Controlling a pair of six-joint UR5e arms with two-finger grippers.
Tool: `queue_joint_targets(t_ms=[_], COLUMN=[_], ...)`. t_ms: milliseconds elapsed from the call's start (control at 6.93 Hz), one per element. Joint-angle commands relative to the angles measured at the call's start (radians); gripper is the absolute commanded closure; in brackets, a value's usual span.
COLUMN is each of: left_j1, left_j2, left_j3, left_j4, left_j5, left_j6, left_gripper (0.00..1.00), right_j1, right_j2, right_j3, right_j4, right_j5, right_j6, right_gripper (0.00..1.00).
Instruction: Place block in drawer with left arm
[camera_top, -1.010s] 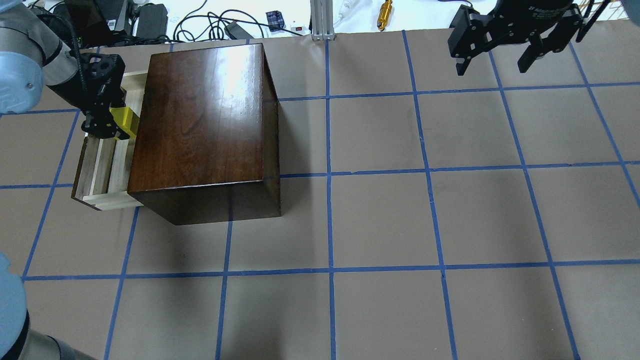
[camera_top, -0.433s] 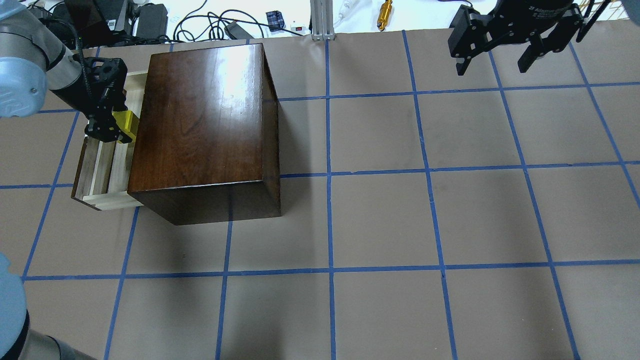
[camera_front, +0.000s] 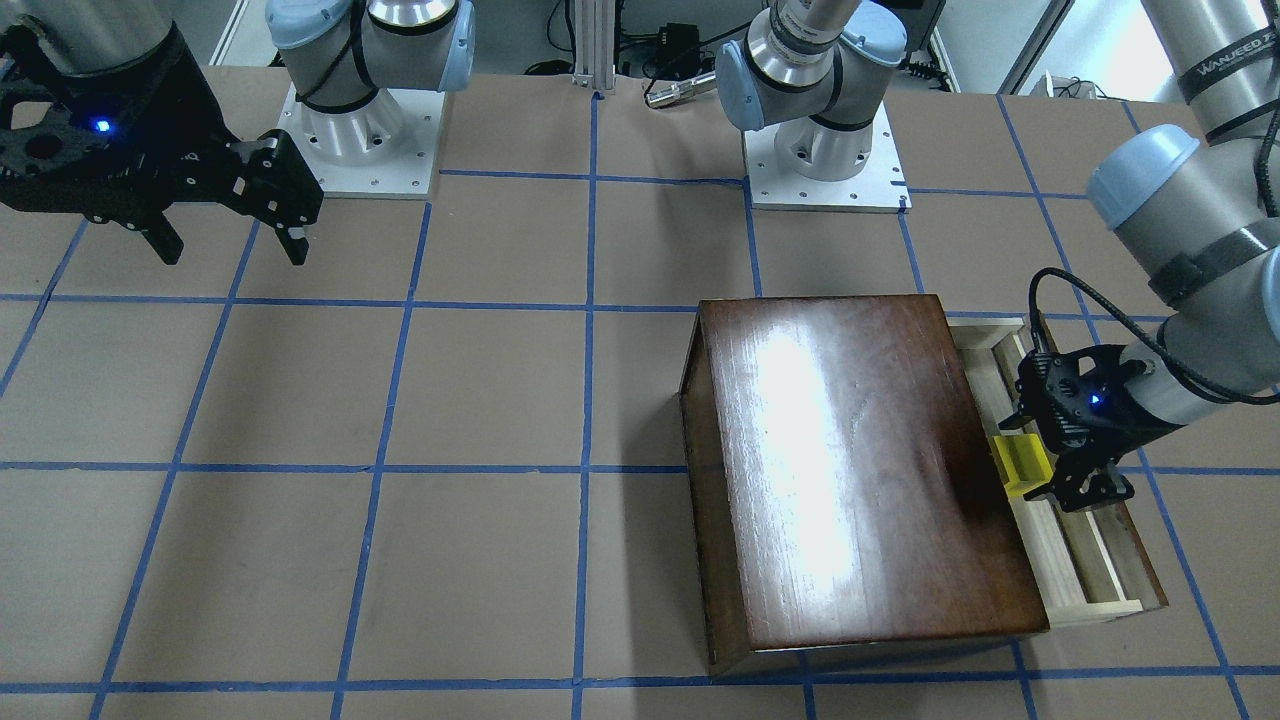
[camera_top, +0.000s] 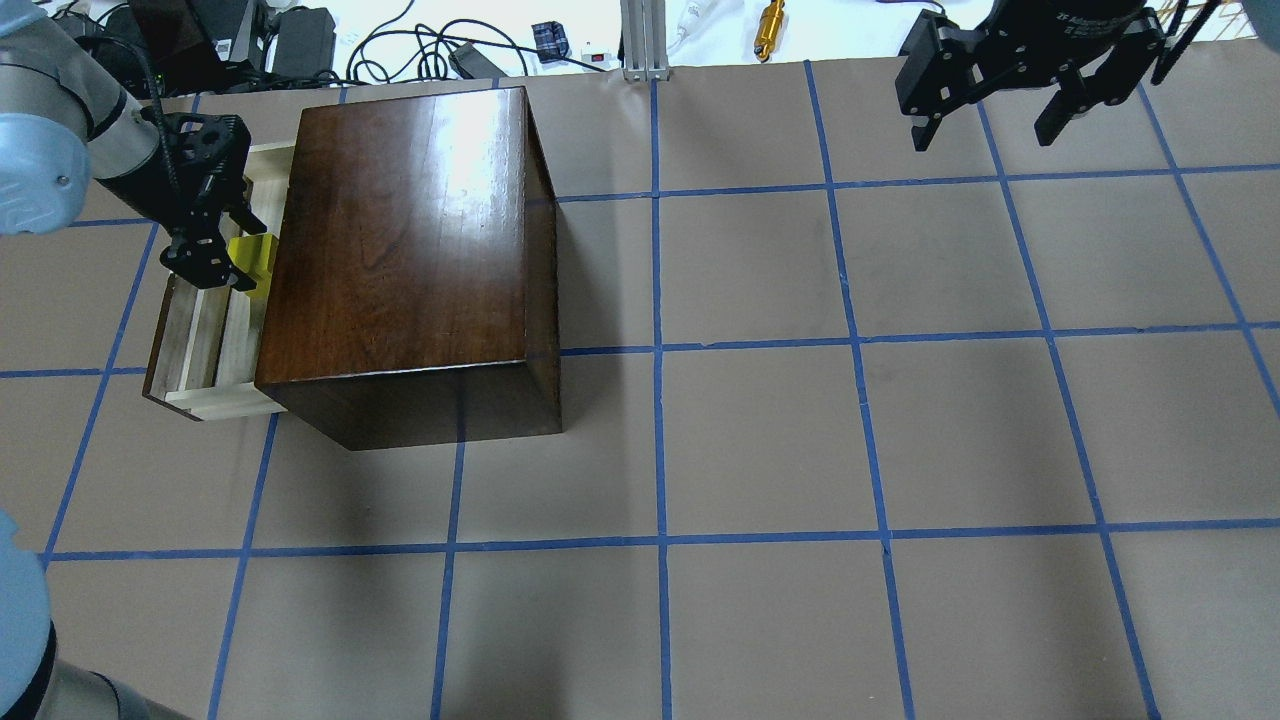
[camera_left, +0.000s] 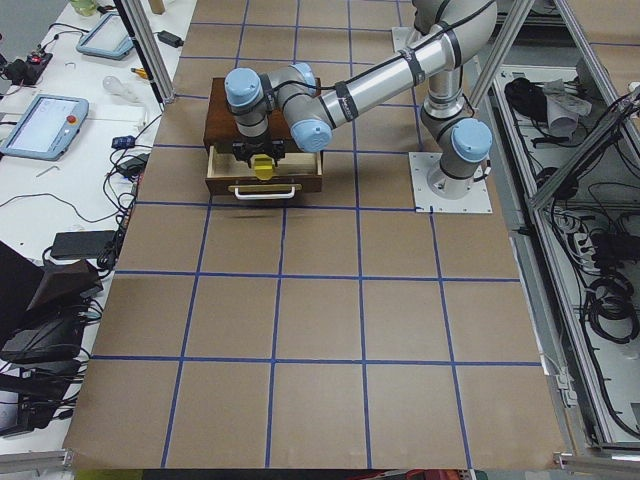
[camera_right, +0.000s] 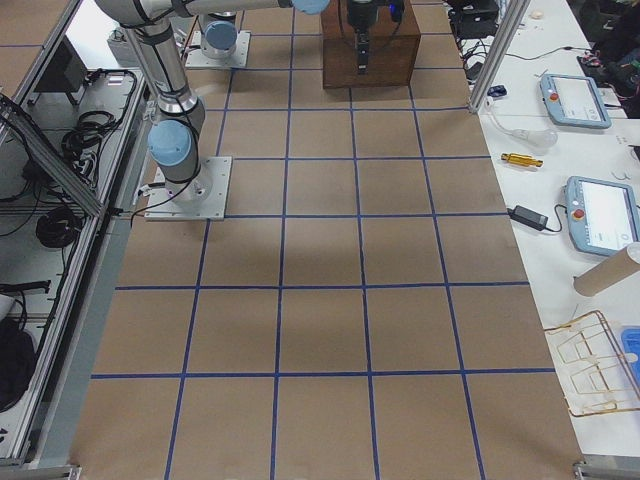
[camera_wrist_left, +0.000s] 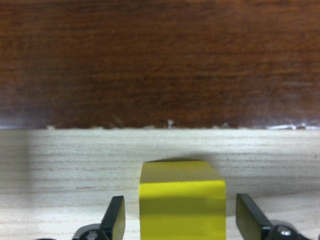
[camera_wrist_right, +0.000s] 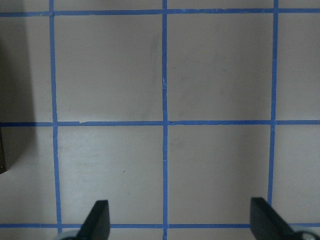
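Note:
The yellow block (camera_wrist_left: 182, 205) rests on the pale floor of the open drawer (camera_top: 205, 340), close against the dark brown box (camera_top: 400, 230). My left gripper (camera_wrist_left: 180, 220) is open and straddles the block, with a clear gap on each side of it. From overhead, the left gripper (camera_top: 225, 265) reaches into the drawer beside the block (camera_top: 255, 262). The front-facing view shows the block (camera_front: 1020, 465) at the box edge, the left gripper (camera_front: 1040, 455) around it and the drawer (camera_front: 1085, 560) pulled out. My right gripper (camera_top: 990, 115) hangs open and empty at the far right.
The box (camera_front: 850, 450) is tall and overhangs the drawer's inner edge in both top views. Cables and small equipment (camera_top: 420, 45) lie beyond the table's far edge. Brown paper with a blue tape grid (camera_top: 760, 440) covers the table.
The left gripper has opened wider around the block. The right arm has not moved.

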Motion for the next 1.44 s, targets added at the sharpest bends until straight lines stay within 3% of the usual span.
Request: queue_joint_targets(t_ms=[0, 577, 722, 866, 1299], left_j1=[0.002, -0.021, -0.034, -0.078, -0.202], left_j2=[0.048, 0.16, 0.156, 0.165, 0.193], left_j3=[0.024, 0.072, 0.083, 0.084, 0.084], left_j4=[-0.015, -0.063, -0.111, -0.12, -0.117], left_j5=[-0.009, -0.037, -0.037, -0.031, -0.008], left_j6=[-0.045, -0.552, -0.609, -0.76, -1.198], left_gripper=[0.21, 0.19, 0.08, 0.03, 0.0], right_j1=[0.0, 0.0, 0.0, 0.0, 0.0], right_j2=[-0.001, -0.001, -0.001, -0.001, 0.0], right_j3=[0.0, 0.0, 0.0, 0.0, 0.0], right_j4=[0.0, 0.0, 0.0, 0.0, 0.0], right_j5=[0.0, -0.002, 0.0, 0.0, 0.0], right_j6=[0.0, 0.0, 0.0, 0.0, 0.0], right_gripper=[0.0, 0.0, 0.0, 0.0, 0.0])
